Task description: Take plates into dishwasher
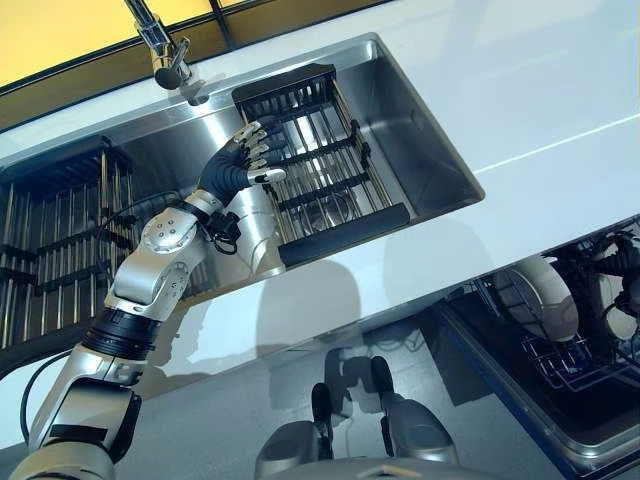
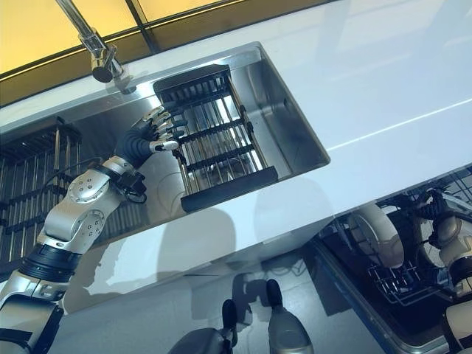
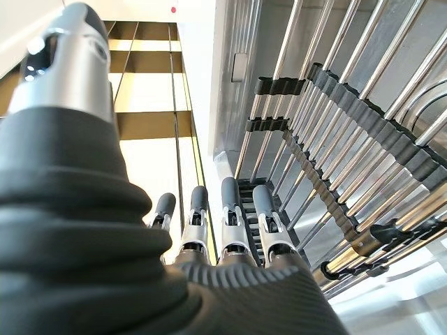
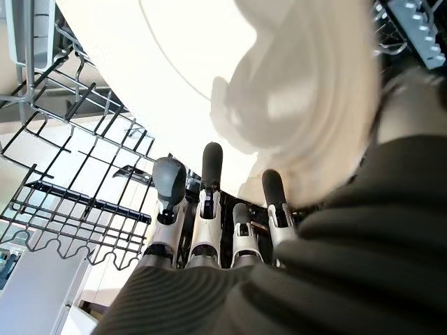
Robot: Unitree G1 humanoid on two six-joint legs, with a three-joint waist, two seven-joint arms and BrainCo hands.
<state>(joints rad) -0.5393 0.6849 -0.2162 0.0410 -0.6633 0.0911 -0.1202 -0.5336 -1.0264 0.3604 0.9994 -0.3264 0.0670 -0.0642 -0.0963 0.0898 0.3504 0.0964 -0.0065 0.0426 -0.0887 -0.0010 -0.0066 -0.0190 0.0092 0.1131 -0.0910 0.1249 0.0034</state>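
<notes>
A white plate [image 1: 545, 295] stands on edge in the dishwasher's wire rack [image 1: 570, 365] at the lower right. My right hand [image 2: 442, 227] is inside the dishwasher just right of it. In the right wrist view its fingers [image 4: 209, 209] are straight and point at the plate's face [image 4: 140, 84]; I cannot tell whether they touch it. My left hand [image 1: 245, 155] hovers open over the left side of the black dish rack [image 1: 330, 160] in the steel sink [image 1: 420, 130]. That rack's bars [image 3: 335, 139] hold no plate where I can see.
A second dark rack [image 1: 60, 240] sits at the sink's left end. The faucet [image 1: 160, 45] rises behind the sink. White counter [image 1: 540, 90] runs to the right of it. The open dishwasher's rim [image 1: 500, 390] lies below the counter edge.
</notes>
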